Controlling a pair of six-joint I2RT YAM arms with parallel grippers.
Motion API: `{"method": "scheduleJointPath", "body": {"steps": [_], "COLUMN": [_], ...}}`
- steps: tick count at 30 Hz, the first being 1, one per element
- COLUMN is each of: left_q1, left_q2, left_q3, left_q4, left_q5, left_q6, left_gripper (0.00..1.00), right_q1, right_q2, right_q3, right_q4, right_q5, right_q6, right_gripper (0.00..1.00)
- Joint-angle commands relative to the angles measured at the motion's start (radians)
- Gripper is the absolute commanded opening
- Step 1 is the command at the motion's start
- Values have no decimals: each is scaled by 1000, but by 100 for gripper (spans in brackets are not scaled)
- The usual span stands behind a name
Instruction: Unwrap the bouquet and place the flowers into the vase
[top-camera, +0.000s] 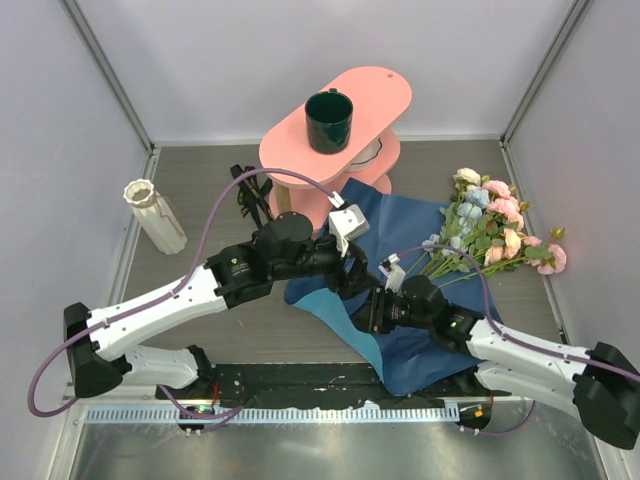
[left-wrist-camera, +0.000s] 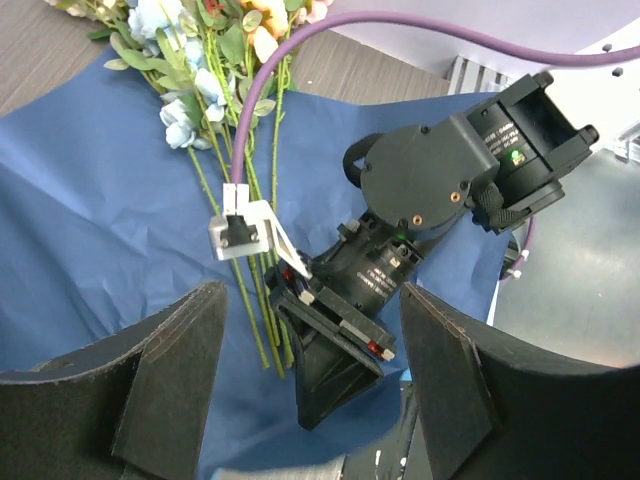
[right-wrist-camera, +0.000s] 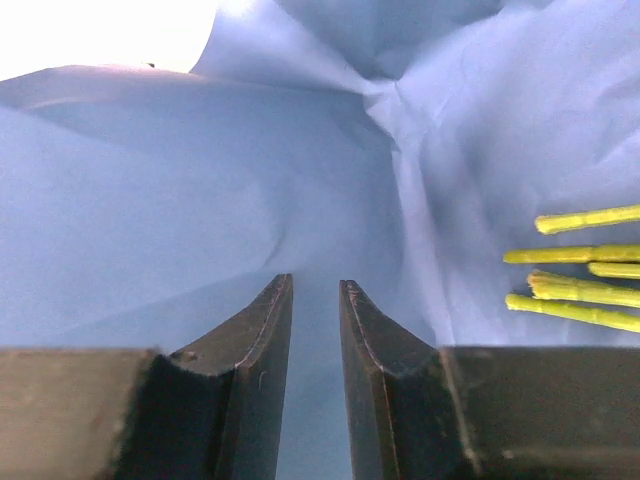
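Vase (top-camera: 155, 215) in top view only, left hand (left-wrist-camera: 312, 300) wide open, right hand (right-wrist-camera: 315, 285) narrowly parted over blue paper (right-wrist-camera: 150, 200)

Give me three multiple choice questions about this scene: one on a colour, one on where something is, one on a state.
1. What colour is the paper under the flowers?
A. red
B. blue
C. yellow
2. Where is the mug?
A. on the pink stand
B. on the paper
C. among the flowers
3. How are the left fingers?
A. shut on the flowers
B. shut on the paper
C. wide open, gripping nothing

Answers:
1 B, the spread sheet is plainly blue.
2 A, the mug sits on the stand's top shelf.
3 C, the left fingers stand far apart.
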Motion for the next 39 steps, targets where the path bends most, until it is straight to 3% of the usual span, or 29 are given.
{"method": "scheduleJointPath", "body": {"steps": [1,5,8,19,24,31,36,39], "left_q1": [-6,-6,-9,-26,-35,-46,-64,-75], "left_q2": [-7,-9,-3,26,46,85,80,72], "left_q3": [35,35,40,54,60,90,90,92], "left_q4": [7,4,-5,-28,-40,-77,-86,-92], "left_q5": [-33,-39,-45,-57,-67,-74,-90,-110], "left_q6": [-11,-7,-3,3,7,7,18,26], "left_gripper": [73,73,73,73,74,75,77,77], "right_q1": [49,135,169,169,161,-33,-222,-291], "right_q2": [91,218,258,101,-27,-150,-121,-75], "right_q3": [-10,26,59,83,91,155,276,345], "right_q4": [234,277,204,-25,-203,-519,-635,-663], "right_q5": [-2,44,105,303,518,676,762,794], "right_q6": [57,44,11,-23,36,88,62,37], "right_gripper": [32,32,32,34,34,40,60,63]}}
